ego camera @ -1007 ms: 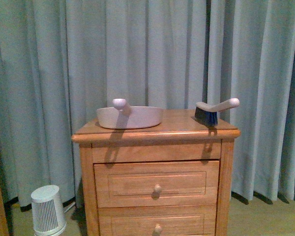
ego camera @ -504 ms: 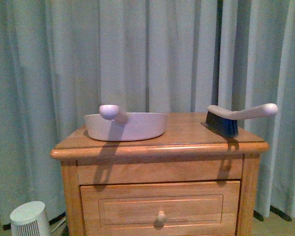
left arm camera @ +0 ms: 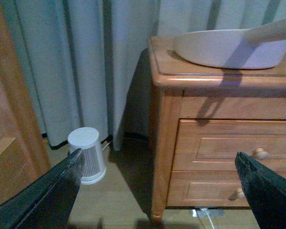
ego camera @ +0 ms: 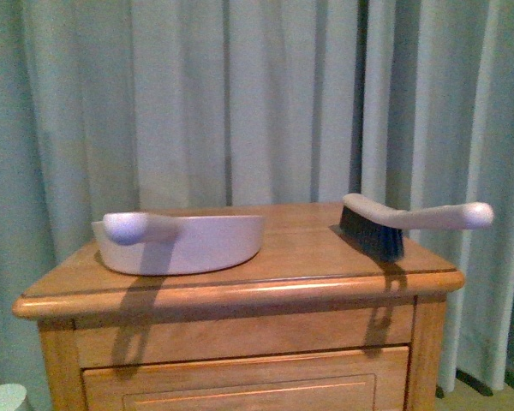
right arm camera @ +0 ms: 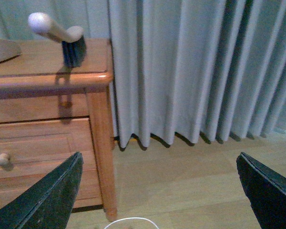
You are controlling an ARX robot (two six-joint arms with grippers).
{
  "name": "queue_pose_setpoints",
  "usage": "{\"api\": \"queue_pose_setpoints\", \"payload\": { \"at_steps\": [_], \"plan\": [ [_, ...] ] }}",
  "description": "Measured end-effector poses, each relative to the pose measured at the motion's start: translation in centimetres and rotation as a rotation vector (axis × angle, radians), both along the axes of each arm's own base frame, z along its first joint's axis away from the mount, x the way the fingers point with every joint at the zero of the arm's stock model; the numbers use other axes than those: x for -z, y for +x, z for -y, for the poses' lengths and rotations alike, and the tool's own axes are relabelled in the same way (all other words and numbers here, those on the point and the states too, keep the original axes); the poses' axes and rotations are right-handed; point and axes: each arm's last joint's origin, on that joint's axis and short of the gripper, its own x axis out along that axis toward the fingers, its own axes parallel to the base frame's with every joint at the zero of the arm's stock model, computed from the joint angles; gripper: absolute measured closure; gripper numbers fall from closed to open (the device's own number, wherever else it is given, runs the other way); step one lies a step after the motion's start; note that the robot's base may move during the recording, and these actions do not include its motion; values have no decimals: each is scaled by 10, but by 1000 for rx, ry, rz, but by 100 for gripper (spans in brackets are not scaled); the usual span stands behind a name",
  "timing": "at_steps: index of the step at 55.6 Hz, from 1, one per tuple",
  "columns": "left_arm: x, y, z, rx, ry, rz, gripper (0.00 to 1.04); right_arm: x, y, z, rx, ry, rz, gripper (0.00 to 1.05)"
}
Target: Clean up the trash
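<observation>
The left gripper (left arm camera: 158,156), fingers (left arm camera: 43,195) spread wide, faces the nightstand (left arm camera: 219,138) — dustpan (left arm camera: 229,47) on top.

One light wooden bedside cabinet (ego camera: 240,295) with two drawers (left arm camera: 219,148), one pale plastic dustpan (ego camera: 197,244), one dark-bristled hand brush (ego camera: 385,221), one small white ribbed canister (left arm camera: 87,155).

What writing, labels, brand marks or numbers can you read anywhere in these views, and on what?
None: no words, labels, brands or numbers are readable in any view.
The dustpan, the brush and the wooden nightstand show plain faces.
The small white ribbed canister on the floor shows no mark that can be made out.
The curtains are unmarked.
</observation>
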Motion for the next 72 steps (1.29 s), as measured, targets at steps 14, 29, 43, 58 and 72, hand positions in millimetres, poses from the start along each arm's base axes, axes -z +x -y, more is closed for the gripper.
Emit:
{"api": "queue_pose_setpoints", "payload": {
  "at_steps": [14,29,43,58,72],
  "plan": [
    [0,0,0,-2,0,1,8,0,0,0,-3,0,0,7],
    [0,0,0,-2,0,1,8,0,0,0,-3,0,0,7],
    [0,6,1,129,-211,-98,8,0,0,0,-3,0,0,7],
    [-90,71,7,72,-271,-237,8,0,0,0,-2,0,0,7],
    [-158,169,57,83,-63,-347,8,0,0,0,-3,0,0,7]
  ]
}}
